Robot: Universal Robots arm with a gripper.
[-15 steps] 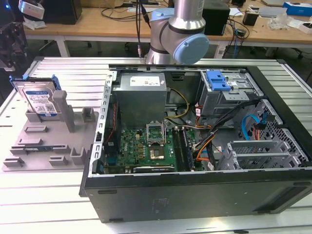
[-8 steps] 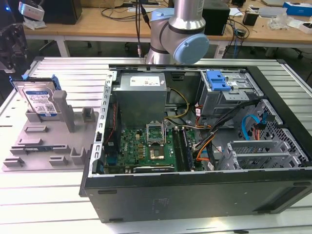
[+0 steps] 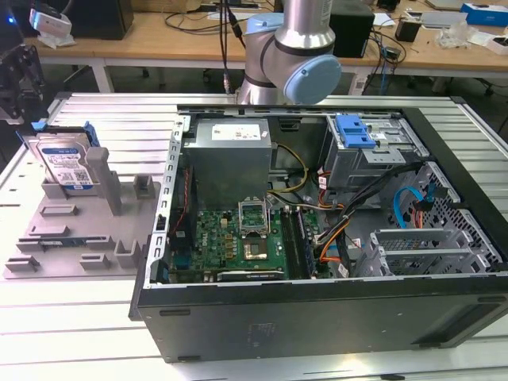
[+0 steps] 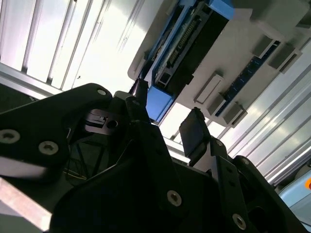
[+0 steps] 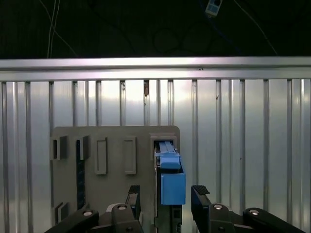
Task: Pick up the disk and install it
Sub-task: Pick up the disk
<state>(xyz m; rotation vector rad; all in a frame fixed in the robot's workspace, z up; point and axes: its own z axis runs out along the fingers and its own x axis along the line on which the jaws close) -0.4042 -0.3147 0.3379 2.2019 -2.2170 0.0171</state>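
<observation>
The disk (image 3: 67,163) stands on edge in a slot at the far left end of the grey fixture tray (image 3: 79,230). It is silver with a white-and-blue label and a bright blue carrier around it. My gripper (image 3: 21,109) hangs just above and behind it at the exterior view's left. In the first wrist view the blue carrier end (image 5: 172,182) lies between my two black fingers (image 5: 200,193), with gaps on both sides. The second wrist view shows the same: the disk (image 4: 187,46) and the gripper (image 4: 167,119) open around its blue end.
An open computer case (image 3: 317,198) fills the middle and right of the ribbed metal table (image 3: 103,119). It has a motherboard, cables and a drive bay with a blue latch (image 3: 353,131). The arm's body (image 3: 294,48) rises behind the case. Grey posts (image 3: 107,178) stand on the tray next to the disk.
</observation>
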